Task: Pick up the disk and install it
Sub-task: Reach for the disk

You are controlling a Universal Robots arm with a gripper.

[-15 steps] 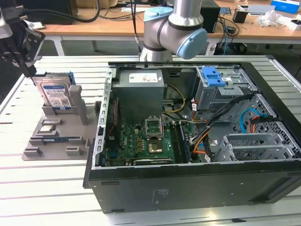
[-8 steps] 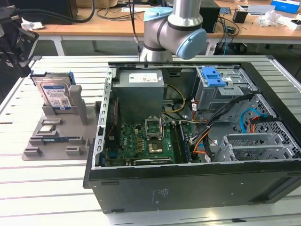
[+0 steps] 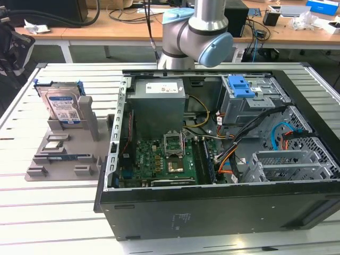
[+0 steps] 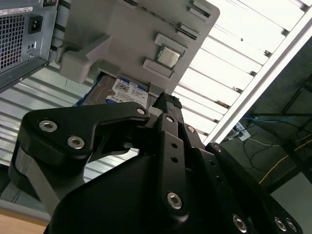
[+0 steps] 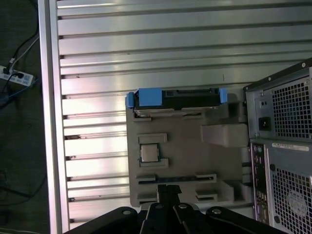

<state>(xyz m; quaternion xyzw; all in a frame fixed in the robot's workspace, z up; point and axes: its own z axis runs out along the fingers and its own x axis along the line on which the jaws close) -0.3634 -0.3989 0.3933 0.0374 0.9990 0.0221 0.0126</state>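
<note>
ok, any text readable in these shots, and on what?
No line can be quoted; the print is all too small to read.
disk, blue-and-white label: illegible.
power supply, white sticker: illegible.
computer case, pale marking on the outer panel: illegible.
rear sticker on the case, in the first wrist view: illegible.

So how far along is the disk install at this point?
Nothing looks done yet: the disk stands upright in its slot on the grey holder, outside the open computer case. The gripper hangs over the holder, not touching the disk. Pickup and installation both remain.
</note>
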